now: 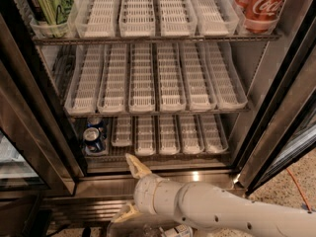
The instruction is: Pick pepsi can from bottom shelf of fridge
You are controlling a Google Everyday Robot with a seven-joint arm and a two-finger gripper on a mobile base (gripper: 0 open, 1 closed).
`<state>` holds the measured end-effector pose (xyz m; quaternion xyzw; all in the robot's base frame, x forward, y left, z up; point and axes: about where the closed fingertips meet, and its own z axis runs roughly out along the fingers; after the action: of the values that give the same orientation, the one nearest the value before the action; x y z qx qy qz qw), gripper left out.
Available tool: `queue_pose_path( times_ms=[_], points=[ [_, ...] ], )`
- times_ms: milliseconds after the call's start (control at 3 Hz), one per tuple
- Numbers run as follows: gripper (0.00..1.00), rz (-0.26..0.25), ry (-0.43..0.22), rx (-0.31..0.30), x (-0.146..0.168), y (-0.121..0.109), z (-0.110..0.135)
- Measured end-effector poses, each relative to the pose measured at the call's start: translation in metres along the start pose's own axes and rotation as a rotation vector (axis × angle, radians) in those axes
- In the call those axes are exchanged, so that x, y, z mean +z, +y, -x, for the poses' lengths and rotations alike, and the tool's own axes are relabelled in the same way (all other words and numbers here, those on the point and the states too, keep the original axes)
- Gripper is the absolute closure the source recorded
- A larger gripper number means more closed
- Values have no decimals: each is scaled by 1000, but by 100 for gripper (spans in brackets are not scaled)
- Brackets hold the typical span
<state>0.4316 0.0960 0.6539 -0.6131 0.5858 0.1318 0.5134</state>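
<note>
The pepsi can (93,139) stands at the far left of the bottom shelf (170,135), dark blue with a silver top; a second dark blue can (97,123) shows just behind it. The fridge (269,107) stands open in front of me. My gripper (130,189) is low at the centre-left, below the steel ledge (197,165) and to the lower right of the can. It is open and empty: one cream finger (136,165) points up at the ledge, the other (125,213) points down-left. It is apart from the can.
A green can (48,3) stands top left and a red Coca-Cola can (260,5) top right on the upper rack. The middle rack (155,80) holds only long white trays. The black door frame (34,127) borders the left, the glass door (296,142) the right.
</note>
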Motion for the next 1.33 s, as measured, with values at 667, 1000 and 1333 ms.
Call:
queue_pose_path(
  times_ms=[667,1000,1333],
  points=[
    [0,-1,-84,-55,33,-5,-4],
    [0,-31,-98,-57,37,-1,-1],
    [0,-105,-139,-82,55,7,1]
  ],
)
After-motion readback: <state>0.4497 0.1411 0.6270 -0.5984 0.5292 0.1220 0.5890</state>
